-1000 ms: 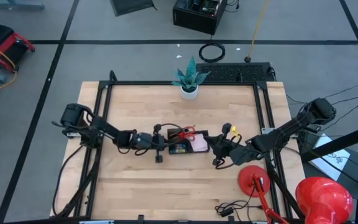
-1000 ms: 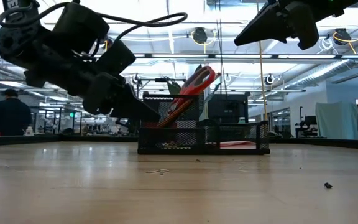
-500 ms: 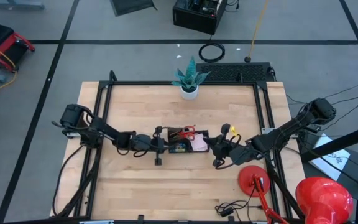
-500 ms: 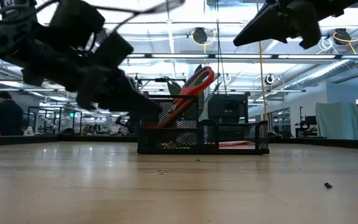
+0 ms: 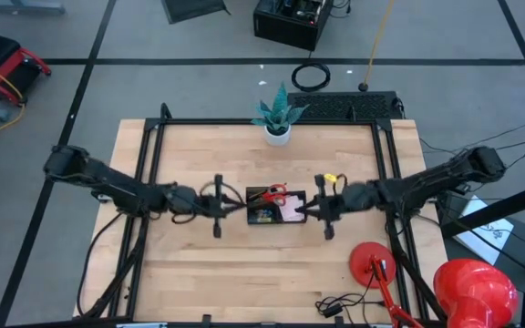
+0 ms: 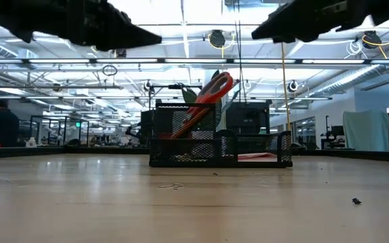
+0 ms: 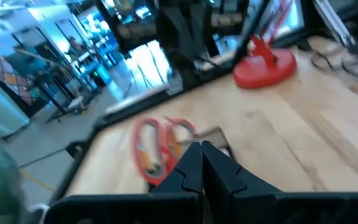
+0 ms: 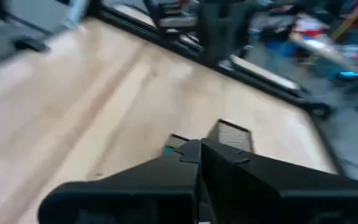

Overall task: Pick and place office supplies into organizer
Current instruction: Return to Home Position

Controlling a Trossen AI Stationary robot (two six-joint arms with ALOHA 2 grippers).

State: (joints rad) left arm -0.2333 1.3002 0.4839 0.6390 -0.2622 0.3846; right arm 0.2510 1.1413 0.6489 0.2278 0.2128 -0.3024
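We see two matte black machines: the left arm [image 5: 117, 189] and the right arm [image 5: 427, 182], each a run of slim tubes between bulkier rounded joints. A thin black cable [image 5: 215, 183] loops at the left wrist, and a small yellow tag [image 5: 328, 179] marks the right. Each arm ends in black, wedge-shaped fingers [image 7: 188, 171].

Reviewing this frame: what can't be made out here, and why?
What else lies in the organizer: too small in the high view, behind its mesh wall in the low view.
Blade tips of the scissors: down inside the organizer.
Organizer in the right wrist view: mostly hidden by the right gripper.
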